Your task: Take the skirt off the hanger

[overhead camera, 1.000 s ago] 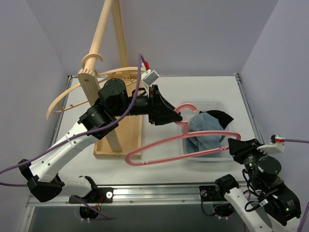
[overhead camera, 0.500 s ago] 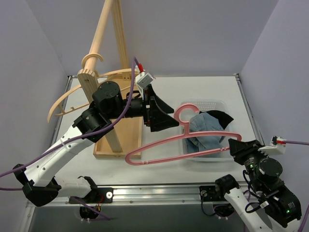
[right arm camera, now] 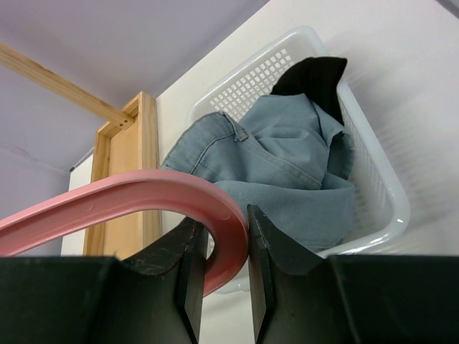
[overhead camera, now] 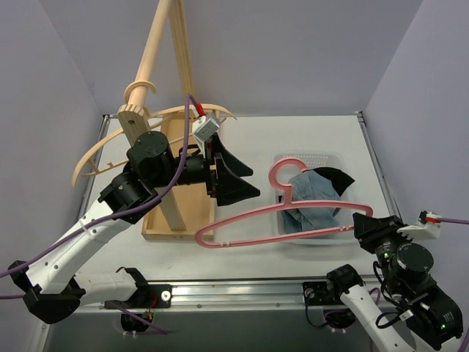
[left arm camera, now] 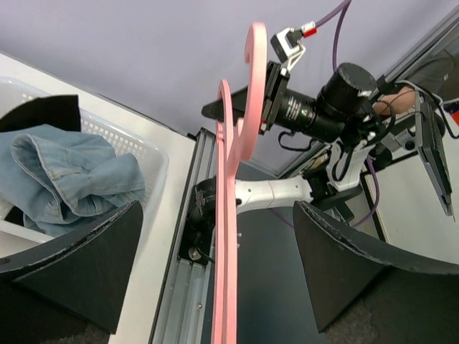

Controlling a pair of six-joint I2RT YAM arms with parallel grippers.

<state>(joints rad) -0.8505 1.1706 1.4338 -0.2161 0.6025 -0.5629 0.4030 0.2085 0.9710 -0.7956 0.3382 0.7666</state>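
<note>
The pink hanger [overhead camera: 271,213] hangs bare in the air over the table front. My right gripper [overhead camera: 360,224] is shut on its right end; in the right wrist view the curved end [right arm camera: 215,208] sits pinched in the gripper [right arm camera: 221,251]. The blue denim skirt [overhead camera: 311,198] lies crumpled in the white basket [overhead camera: 322,158], off the hanger, and shows in the right wrist view [right arm camera: 280,165]. My left gripper [overhead camera: 245,180] is open and empty, left of the hanger's hook. In the left wrist view the hanger [left arm camera: 229,236] runs between the wide-apart fingers [left arm camera: 215,287] without touching them.
A wooden clothes rack [overhead camera: 157,73] with curved arms stands at the back left on a wooden base [overhead camera: 176,227]. A black garment [overhead camera: 333,176] lies in the basket beside the skirt. The metal rail [overhead camera: 242,293] runs along the table's near edge.
My left gripper has drawn back to the left, away from the hanger's hook. The hanger has shifted slightly right and stays in my right gripper.
</note>
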